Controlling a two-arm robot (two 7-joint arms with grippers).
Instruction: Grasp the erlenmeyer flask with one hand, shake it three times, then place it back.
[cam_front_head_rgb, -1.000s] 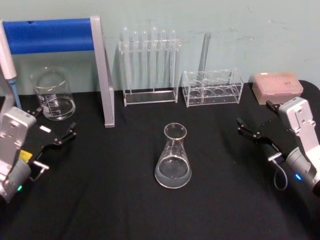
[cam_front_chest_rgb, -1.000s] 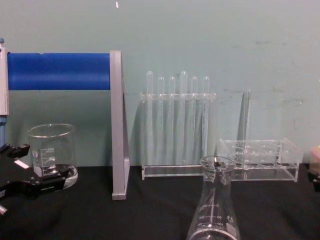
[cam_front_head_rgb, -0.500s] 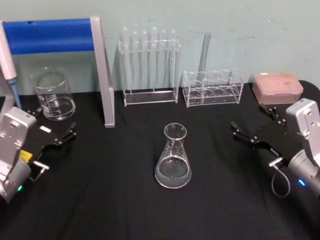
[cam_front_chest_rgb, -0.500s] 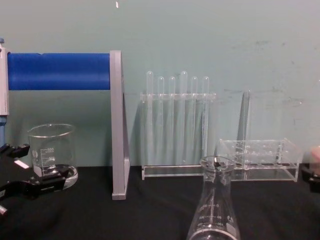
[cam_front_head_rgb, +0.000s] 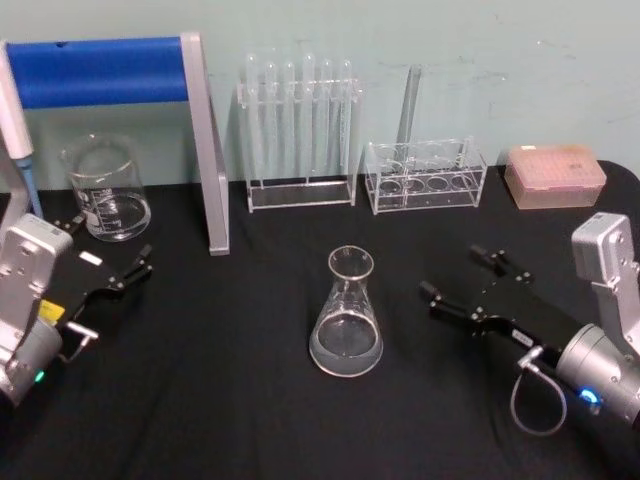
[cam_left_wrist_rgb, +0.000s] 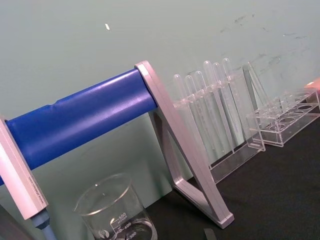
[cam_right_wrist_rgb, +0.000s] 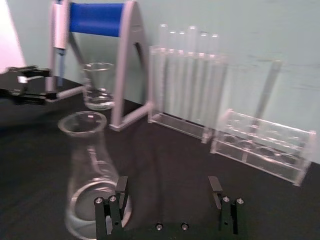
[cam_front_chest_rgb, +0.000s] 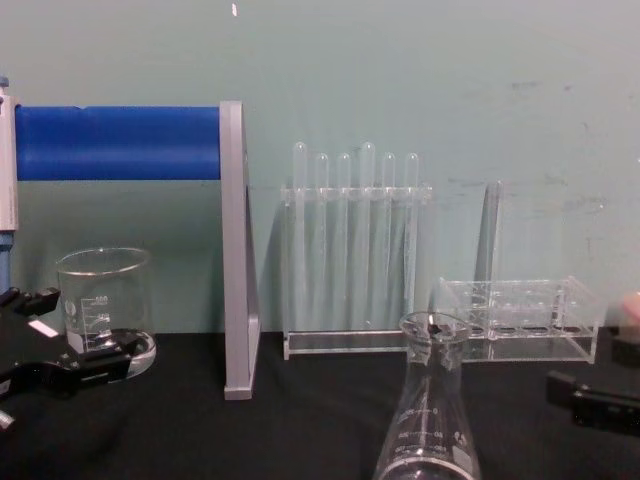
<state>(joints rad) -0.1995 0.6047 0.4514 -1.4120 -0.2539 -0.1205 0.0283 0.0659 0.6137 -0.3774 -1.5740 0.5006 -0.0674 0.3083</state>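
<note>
Clear glass flask (cam_front_head_rgb: 346, 320) stands upright in the middle of the black table (cam_front_head_rgb: 250, 400), with what may be a shallow layer of clear liquid at its base. One beaker (cam_front_head_rgb: 105, 190) sits at the back left. One tall rack (cam_front_head_rgb: 299, 130) holds six test tubes; one low rack (cam_front_head_rgb: 425, 175) holds a single tube. The right gripper (cam_front_head_rgb: 453, 272) hovers just right of the flask, jaws wide apart, holding nothing. The left gripper (cam_front_head_rgb: 108, 243) is parked near the beaker, likewise spread and empty.
</note>
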